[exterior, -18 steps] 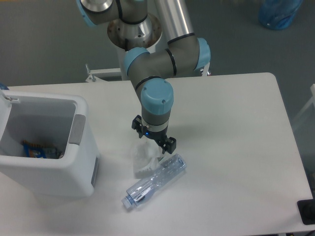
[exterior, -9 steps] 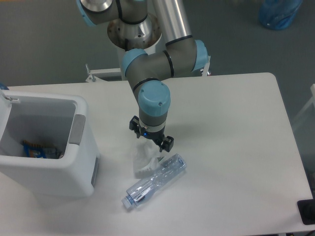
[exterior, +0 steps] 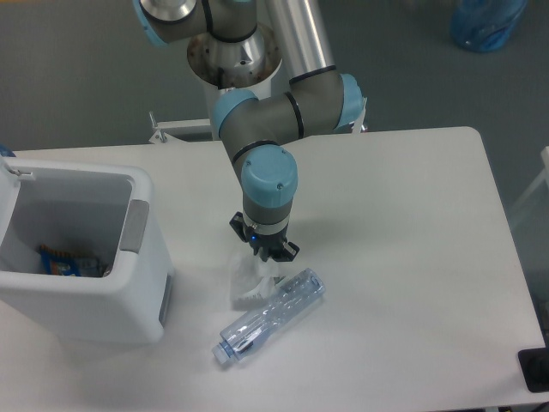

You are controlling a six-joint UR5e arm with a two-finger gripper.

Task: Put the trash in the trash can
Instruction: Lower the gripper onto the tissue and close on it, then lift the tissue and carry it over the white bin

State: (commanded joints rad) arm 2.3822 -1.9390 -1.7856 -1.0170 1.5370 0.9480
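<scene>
The crumpled white paper wad point(exterior: 247, 280) lies on the table just left of the crushed clear bluish plastic bottle point(exterior: 273, 316), which lies diagonally with its pale cap toward the front left. My gripper point(exterior: 264, 251) points straight down onto the wad's upper edge, and its black jaws are drawn in around the paper. The fingertips show below the wrist. The white trash can point(exterior: 130, 283) stands at the left edge of the table, with a grey panel on its right side and some coloured litter at the bottom.
The arm's base column point(exterior: 236, 51) rises behind the table's back edge. A blue bag point(exterior: 487, 21) lies on the floor at the far right. A dark object point(exterior: 537, 369) sits at the table's front right corner.
The gripper moved slightly left and came down onto the paper wad. Its jaws, spread wide before, have narrowed. Bottle and trash can have not moved.
</scene>
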